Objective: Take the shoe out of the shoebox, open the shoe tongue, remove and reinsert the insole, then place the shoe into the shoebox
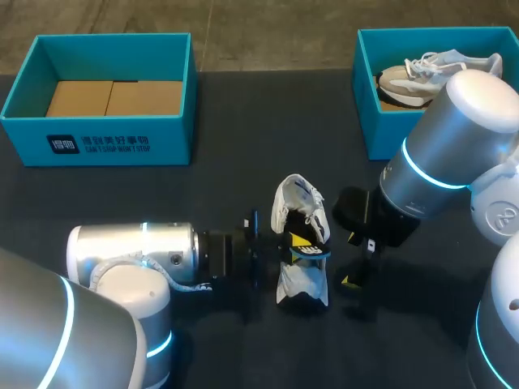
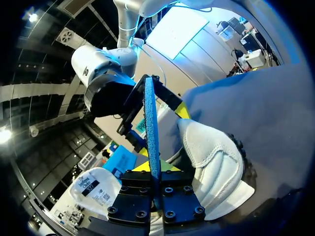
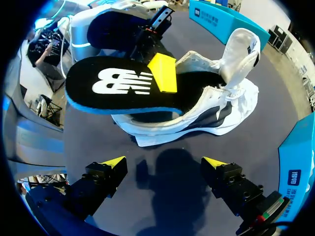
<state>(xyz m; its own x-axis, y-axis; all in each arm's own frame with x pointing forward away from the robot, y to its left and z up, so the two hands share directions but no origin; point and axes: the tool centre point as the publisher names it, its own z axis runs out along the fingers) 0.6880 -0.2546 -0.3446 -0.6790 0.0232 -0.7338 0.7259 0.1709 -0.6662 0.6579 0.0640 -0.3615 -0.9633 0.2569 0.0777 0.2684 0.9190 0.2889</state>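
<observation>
Item: white mesh trainer [image 1: 298, 285], upright on its sole mid-way across the dark table [image 1: 243, 130], tongue folded back for access. Black foam insole with blue edge [image 3: 118, 83]: clamped by my left gripper [image 2: 153, 167], partly inside the trainer. My right gripper [image 3: 162, 164]: fingers spread, empty, just right of the trainer, probably to steady it.

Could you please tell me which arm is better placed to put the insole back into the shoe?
Left. Its claw is shut on the insole, held just above the shoe; the right claw is open and empty beside the shoe.
</observation>
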